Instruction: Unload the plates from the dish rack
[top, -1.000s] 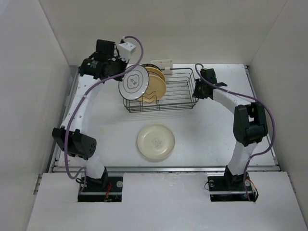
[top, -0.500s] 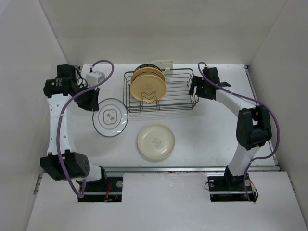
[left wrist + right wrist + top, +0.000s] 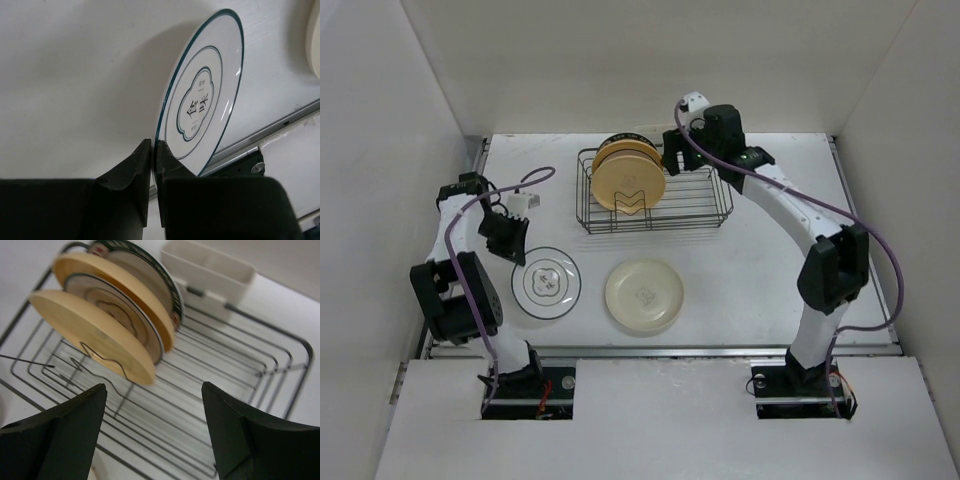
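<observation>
Plates (image 3: pixel 630 185) are standing in the rack (image 3: pixel 705 205) at the back of the table (image 3: pixel 770 270), so you are only partway through. You are looking at about four there, a yellow-orange plate (image 3: pixel 95 335) at the front and the rest packed close behind it. Your right gripper (image 3: pixel 154 387) is hovering just above them with its fingers spread wide apart, holding nothing. In front of the rack, a cream plate (image 3: pixel 644 296) is lying flat on the table, so that one is done. Just left of it, your left gripper (image 3: pixel 152 147) is pinching the green-rimmed plate (image 3: pixel 200 115) by its edge, jaws clamped tight on the rim. That plate is looking tilted from the wrist, and whether it is touching the table is not showing, so I am judging it not yet set down. You are facing that release, then the whole stack.
</observation>
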Available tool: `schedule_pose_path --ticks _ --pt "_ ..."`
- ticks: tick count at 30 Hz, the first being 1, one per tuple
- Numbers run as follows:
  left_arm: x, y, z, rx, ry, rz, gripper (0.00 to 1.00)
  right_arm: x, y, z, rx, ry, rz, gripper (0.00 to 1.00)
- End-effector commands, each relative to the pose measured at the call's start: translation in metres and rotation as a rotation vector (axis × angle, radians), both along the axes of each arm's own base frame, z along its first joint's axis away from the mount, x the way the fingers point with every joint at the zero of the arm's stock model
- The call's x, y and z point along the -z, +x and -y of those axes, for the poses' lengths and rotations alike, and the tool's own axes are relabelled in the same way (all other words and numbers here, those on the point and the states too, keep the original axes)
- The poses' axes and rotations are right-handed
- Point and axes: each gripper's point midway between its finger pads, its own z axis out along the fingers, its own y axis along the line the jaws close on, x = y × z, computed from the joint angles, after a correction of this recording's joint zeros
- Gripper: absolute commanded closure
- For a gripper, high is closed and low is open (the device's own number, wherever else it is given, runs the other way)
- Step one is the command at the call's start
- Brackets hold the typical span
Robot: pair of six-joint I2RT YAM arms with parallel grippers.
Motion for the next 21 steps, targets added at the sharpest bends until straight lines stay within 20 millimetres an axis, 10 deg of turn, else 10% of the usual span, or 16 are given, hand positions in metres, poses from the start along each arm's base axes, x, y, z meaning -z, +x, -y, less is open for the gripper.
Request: schedule_pose_path --ticks 1,12,21 --pt "0.003 0.028 -0.002 -0.016 -0.014 0.019 1.0 0.002 0.015 -0.045 -0.203 0.005 0.033 0.19" --pt "0.035 0.067 -0.044 -0.131 0.127 -0.125 0.88 0.032 0.025 -0.101 -0.364 0.043 -0.019 0.48" --pt "0.036 0.061 -0.035 -0.131 0.089 -0.125 0.66 0.036 0.025 -0.107 -0.352 0.025 -0.023 1.0"
